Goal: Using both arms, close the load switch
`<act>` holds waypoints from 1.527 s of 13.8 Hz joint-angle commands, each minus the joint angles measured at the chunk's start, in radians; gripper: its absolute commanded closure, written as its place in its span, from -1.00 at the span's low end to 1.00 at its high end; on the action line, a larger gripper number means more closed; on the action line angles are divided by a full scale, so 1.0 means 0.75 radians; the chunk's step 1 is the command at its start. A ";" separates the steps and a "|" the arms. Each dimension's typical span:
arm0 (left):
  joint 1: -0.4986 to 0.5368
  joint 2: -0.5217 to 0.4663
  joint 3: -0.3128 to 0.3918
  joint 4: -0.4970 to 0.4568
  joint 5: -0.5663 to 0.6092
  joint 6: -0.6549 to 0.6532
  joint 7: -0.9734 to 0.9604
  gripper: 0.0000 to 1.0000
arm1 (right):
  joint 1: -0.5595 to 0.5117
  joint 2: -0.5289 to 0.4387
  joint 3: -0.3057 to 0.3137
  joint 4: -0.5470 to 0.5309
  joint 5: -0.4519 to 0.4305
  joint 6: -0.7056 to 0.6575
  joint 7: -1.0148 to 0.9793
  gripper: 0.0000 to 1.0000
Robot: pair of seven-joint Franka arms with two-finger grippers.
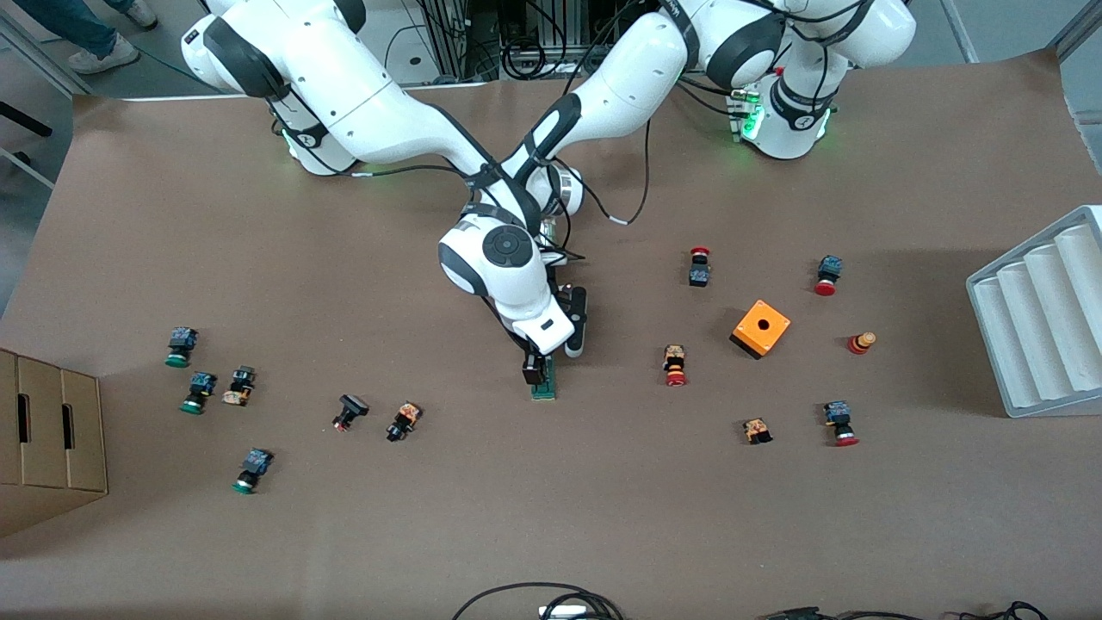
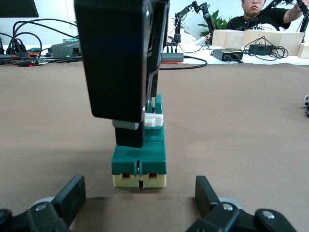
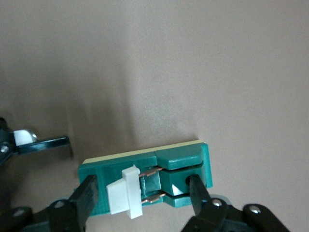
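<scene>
Fingers of the right arm's black two-finger gripper [image 3: 140, 193] stood apart, straddling the narrow green rectangular load switch [image 1: 544, 380] mid-table. The left arm's black gripper [image 2: 140, 198] gaped just beside it on brown paper-covered tabletop [image 1: 551, 517].

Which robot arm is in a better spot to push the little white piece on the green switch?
The right one, probably. The right gripper is down over the load switch, fingers open either side of its white slider. The left gripper sits low on the table at the switch's end, open, not touching it.
</scene>
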 commanded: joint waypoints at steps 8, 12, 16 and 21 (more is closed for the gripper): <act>-0.007 0.038 0.005 0.016 0.015 0.006 -0.024 -0.99 | -0.013 0.009 0.006 0.003 -0.071 0.051 0.001 -0.53; -0.007 0.038 0.005 0.016 0.015 0.006 -0.024 -0.99 | -0.015 0.001 0.001 0.003 -0.088 0.055 -0.003 -0.49; -0.007 0.038 0.005 0.014 0.017 0.006 -0.024 -0.99 | -0.036 0.001 0.001 0.005 -0.088 0.057 -0.036 -0.48; -0.007 0.038 0.005 0.016 0.017 0.006 -0.022 -0.99 | -0.046 0.001 0.001 0.010 -0.088 0.057 -0.044 -0.45</act>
